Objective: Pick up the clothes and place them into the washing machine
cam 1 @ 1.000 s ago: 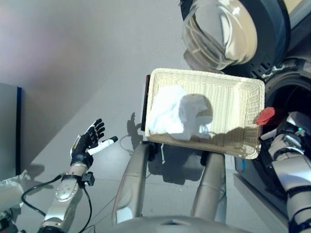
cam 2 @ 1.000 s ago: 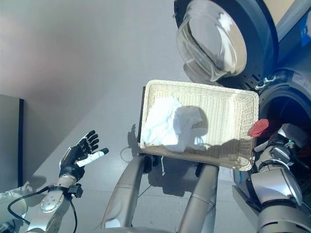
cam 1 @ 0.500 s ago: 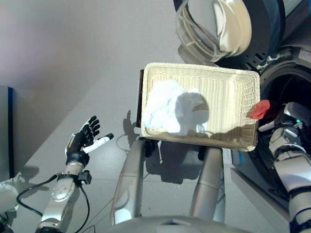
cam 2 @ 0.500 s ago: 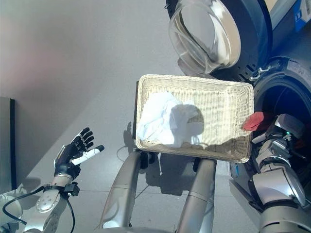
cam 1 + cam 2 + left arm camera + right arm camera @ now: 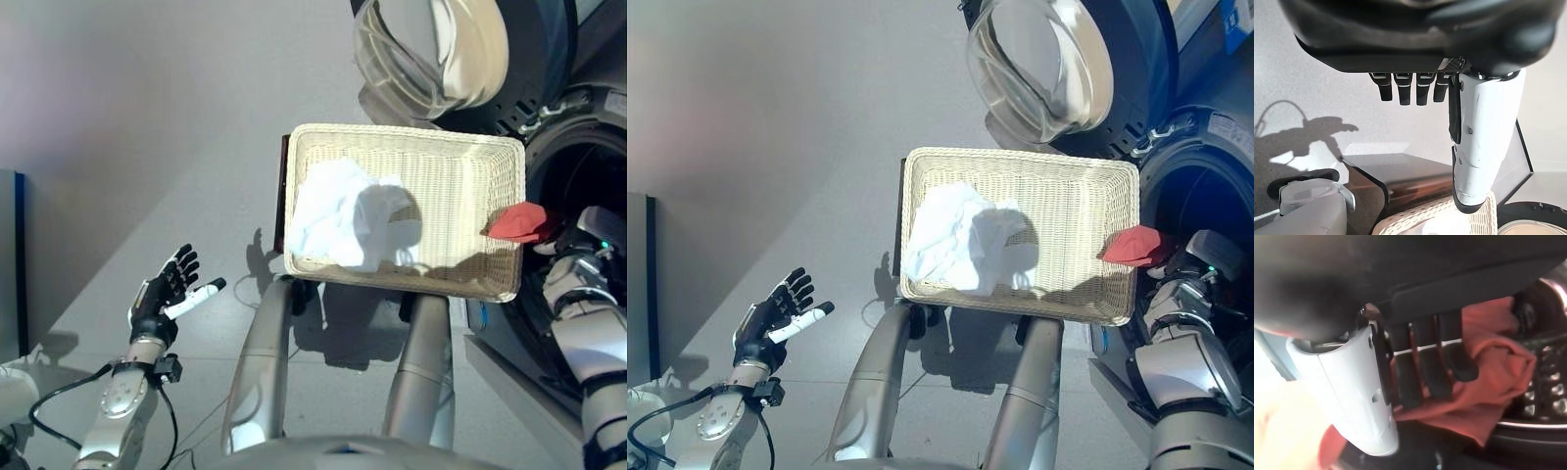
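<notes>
A cream wicker basket (image 5: 460, 166) stands in front of me with a white cloth (image 5: 338, 215) bunched in its left half. My right hand (image 5: 1190, 269) is shut on a red cloth (image 5: 516, 222) beside the basket's right rim, in front of the washing machine's dark drum opening (image 5: 578, 171). In the right wrist view the fingers (image 5: 1422, 367) and thumb pinch the red cloth (image 5: 1488, 382). The machine's round glass door (image 5: 431, 49) stands swung open above the basket. My left hand (image 5: 162, 294) hangs open over the floor at the lower left, holding nothing.
A dark panel (image 5: 282, 196) runs along the basket's left side. A grey cabinet with a blue edge (image 5: 12, 264) stands at the far left. Grey floor (image 5: 147, 117) spreads to the left of the basket.
The red cloth in my right hand has shifted left, closer over the basket's right rim. My left hand has sunk slightly lower. The camera has also shifted.
</notes>
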You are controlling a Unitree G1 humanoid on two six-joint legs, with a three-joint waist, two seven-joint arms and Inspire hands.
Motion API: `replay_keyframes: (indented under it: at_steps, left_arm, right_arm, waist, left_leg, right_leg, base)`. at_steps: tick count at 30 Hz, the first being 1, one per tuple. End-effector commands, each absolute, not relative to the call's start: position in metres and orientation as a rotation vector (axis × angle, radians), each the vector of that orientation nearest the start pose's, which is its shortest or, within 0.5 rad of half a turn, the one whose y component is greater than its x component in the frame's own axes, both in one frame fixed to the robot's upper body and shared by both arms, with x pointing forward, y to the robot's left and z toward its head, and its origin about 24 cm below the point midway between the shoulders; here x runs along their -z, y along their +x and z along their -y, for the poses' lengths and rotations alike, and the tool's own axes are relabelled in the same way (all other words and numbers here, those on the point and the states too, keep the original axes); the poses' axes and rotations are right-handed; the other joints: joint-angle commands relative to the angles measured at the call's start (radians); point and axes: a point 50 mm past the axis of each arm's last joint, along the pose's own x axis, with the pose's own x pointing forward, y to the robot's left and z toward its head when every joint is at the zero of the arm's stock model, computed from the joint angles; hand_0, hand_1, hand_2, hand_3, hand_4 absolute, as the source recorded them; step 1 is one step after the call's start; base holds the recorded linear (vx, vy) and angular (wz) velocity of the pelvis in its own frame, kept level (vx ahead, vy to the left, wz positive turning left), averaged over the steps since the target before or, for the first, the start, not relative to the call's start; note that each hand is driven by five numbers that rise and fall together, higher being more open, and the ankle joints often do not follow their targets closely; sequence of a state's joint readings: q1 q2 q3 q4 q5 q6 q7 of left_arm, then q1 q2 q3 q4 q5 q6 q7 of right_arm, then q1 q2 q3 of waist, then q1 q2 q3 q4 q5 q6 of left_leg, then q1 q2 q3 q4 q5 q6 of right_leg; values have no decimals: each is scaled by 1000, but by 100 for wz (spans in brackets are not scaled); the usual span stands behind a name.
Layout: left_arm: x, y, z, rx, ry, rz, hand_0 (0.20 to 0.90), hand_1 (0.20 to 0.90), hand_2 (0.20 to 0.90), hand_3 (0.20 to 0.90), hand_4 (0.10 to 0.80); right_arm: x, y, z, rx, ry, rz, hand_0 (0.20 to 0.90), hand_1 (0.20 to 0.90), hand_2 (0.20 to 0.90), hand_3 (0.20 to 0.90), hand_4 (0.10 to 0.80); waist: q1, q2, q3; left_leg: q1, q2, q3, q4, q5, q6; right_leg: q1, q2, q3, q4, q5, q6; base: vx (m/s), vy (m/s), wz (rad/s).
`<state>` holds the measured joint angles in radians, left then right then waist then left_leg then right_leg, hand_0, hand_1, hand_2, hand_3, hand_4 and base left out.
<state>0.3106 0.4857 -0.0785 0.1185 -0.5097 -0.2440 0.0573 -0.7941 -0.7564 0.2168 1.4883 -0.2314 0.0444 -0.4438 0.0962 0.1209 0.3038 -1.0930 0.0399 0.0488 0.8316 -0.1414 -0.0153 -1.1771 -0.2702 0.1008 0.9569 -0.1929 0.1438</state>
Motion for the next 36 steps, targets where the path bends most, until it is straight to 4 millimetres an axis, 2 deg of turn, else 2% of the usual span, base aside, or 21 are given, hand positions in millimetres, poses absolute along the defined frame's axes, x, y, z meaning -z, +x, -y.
replay_keyframes:
  at_steps: [1, 2, 3, 4, 5, 6, 7, 9, 10, 12, 13, 14, 15, 21, 24, 25, 26, 33, 36]
  left_arm:
    - [-19, 170, -281, -259, 11, -58, 900, 900, 900, 900, 800]
    - [-17, 172, -282, -272, 11, -65, 900, 900, 900, 900, 800]
    - [-17, 172, -283, -275, 14, -68, 900, 900, 900, 900, 800]
    - [-17, 173, -283, -272, 18, -68, 900, 900, 900, 900, 800]
    - [-20, 173, -283, -265, 22, -55, 900, 900, 900, 900, 800]
    - [-21, 173, -283, -264, 24, -55, 900, 900, 900, 900, 800]
    - [-21, 173, -283, -260, 22, -53, 900, 900, 900, 900, 800]
    - [-21, 172, -281, -242, 7, -56, 900, 900, 900, 900, 800]
    - [-22, 173, -281, -241, 8, -56, 900, 900, 900, 900, 800]
    - [-17, 174, -277, -237, -8, -74, 900, 900, 900, 900, 800]
    - [-17, 174, -278, -237, -7, -73, 900, 900, 900, 900, 800]
    - [-15, 174, -274, -241, -21, -84, 900, 900, 900, 900, 800]
    - [-14, 174, -273, -236, -19, -93, 900, 900, 900, 900, 800]
    - [-12, 177, -265, -218, -54, -100, 900, 900, 900, 900, 800]
    - [-10, 175, -266, -226, -63, -106, 900, 900, 900, 900, 800]
    - [-10, 176, -266, -224, -64, -105, 900, 900, 900, 900, 800]
    - [-9, 174, -267, -235, -65, -113, 900, 900, 900, 900, 800]
    - [-7, 167, -275, -252, -65, -133, 900, 900, 900, 900, 800]
    - [-8, 164, -275, -246, -69, -137, 900, 900, 900, 900, 800]
  right_arm:
    - [-96, 264, 434, 1095, -758, -480, 200, 200, 200, 200, 300]
    - [-92, 263, 433, 1199, -382, -359, 200, 200, 200, 200, 300]
    - [-94, 264, 433, 1259, -180, -278, 200, 200, 200, 200, 300]
    - [-93, 262, 433, 1262, -172, -279, 200, 200, 200, 200, 300]
    - [-92, 266, 430, 1299, 14, -202, 200, 200, 200, 200, 300]
    - [-91, 265, 430, 1300, 18, -202, 200, 200, 200, 200, 300]
    - [-90, 266, 428, 1315, 108, -172, 200, 200, 200, 200, 300]
    - [-90, 270, 424, 1359, 415, -36, 200, 200, 200, 200, 300]
    - [-89, 269, 424, 1359, 421, -34, 200, 200, 200, 200, 300]
    - [-89, 272, 419, 1399, 610, 45, 200, 200, 200, 200, 300]
    - [-88, 272, 419, 1399, 614, 47, 200, 200, 200, 200, 300]
    - [-86, 272, 416, 1442, 788, 111, 200, 200, 200, 200, 300]
    - [-84, 270, 416, 1474, 859, 126, 200, 200, 200, 200, 300]
    - [-99, 271, 418, 1528, 1084, 281, 200, 200, 200, 200, 300]
    - [-116, 266, 429, 1561, 1107, 371, 200, 200, 200, 200, 300]
    - [-117, 266, 429, 1563, 1107, 374, 200, 200, 200, 200, 300]
    - [-126, 259, 437, 1581, 1107, 426, 200, 200, 200, 200, 300]
    - [-155, 217, 472, 1709, 1112, 603, 200, 200, 200, 200, 300]
    - [-182, 207, 483, 1704, 1069, 691, 200, 200, 200, 200, 300]
  waist:
    - [-19, 26, -30]
    - [-23, 26, -32]
    - [-24, 26, -34]
    - [-20, 23, -34]
    - [-20, 26, -37]
    - [-19, 25, -38]
    - [-18, 26, -39]
    - [-18, 29, -45]
    - [-17, 28, -45]
    - [-15, 33, -51]
    - [-14, 32, -51]
    - [-15, 39, -52]
    - [-14, 40, -55]
    - [-10, 53, -57]
    - [-12, 56, -62]
    - [-10, 57, -62]
    - [-17, 57, -63]
    - [-36, 59, -76]
    - [-37, 60, -76]
  left_leg:
    - [31, 44, -41, 31, -62, -57]
    - [32, 44, -41, 29, -66, -55]
    - [34, 45, -41, 27, -69, -54]
    - [35, 45, -41, 28, -69, -54]
    - [39, 46, -38, 22, -70, -53]
    - [40, 46, -38, 21, -70, -53]
    - [40, 45, -37, 20, -69, -53]
    - [41, 43, -34, 16, -69, -53]
    - [42, 43, -34, 16, -69, -53]
    - [45, 41, -33, 12, -69, -52]
    - [46, 41, -33, 12, -70, -52]
    - [48, 40, -33, 9, -70, -53]
    - [50, 39, -34, 8, -69, -53]
    - [54, 38, -33, -1, -66, -53]
    - [53, 37, -34, -5, -64, -53]
    - [53, 37, -34, -5, -64, -53]
    - [51, 38, -34, -4, -63, -54]
    - [56, 41, -32, -22, -59, -61]
    - [52, 46, -26, -36, -30, -61]
  right_leg:
    - [14, 34, -42, 61, -63, -68]
    - [15, 37, -42, 59, -67, -68]
    - [15, 37, -42, 58, -68, -68]
    - [16, 37, -42, 58, -69, -68]
    - [18, 36, -43, 54, -71, -66]
    - [19, 36, -43, 53, -71, -66]
    - [20, 36, -43, 51, -72, -65]
    - [22, 34, -41, 48, -75, -63]
    - [23, 34, -41, 48, -75, -63]
    - [26, 32, -40, 48, -79, -62]
    - [27, 32, -40, 48, -80, -62]
    - [29, 32, -39, 47, -82, -61]
    - [31, 31, -40, 47, -84, -62]
    - [35, 28, -38, 44, -86, -59]
    - [34, 28, -35, 45, -87, -58]
    - [33, 28, -35, 45, -86, -58]
    - [31, 29, -33, 45, -86, -58]
    - [28, 31, -26, 39, -84, -57]
    - [19, 30, -28, 25, -56, -61]
  base:
    - [26, -7, -6]
    - [38, -7, -5]
    - [33, -1, -5]
    - [30, 1, -2]
    - [0, 0, 0]
    - [0, 0, 0]
    - [0, 0, 0]
    - [0, 0, 0]
    - [0, 0, 0]
    - [0, 0, 0]
    - [0, 0, 0]
    - [0, 0, 0]
    - [0, 0, 0]
    - [0, 0, 0]
    - [0, 0, 0]
    - [0, 0, 0]
    - [0, 0, 0]
    - [0, 0, 0]
    - [-92, 15, -1]
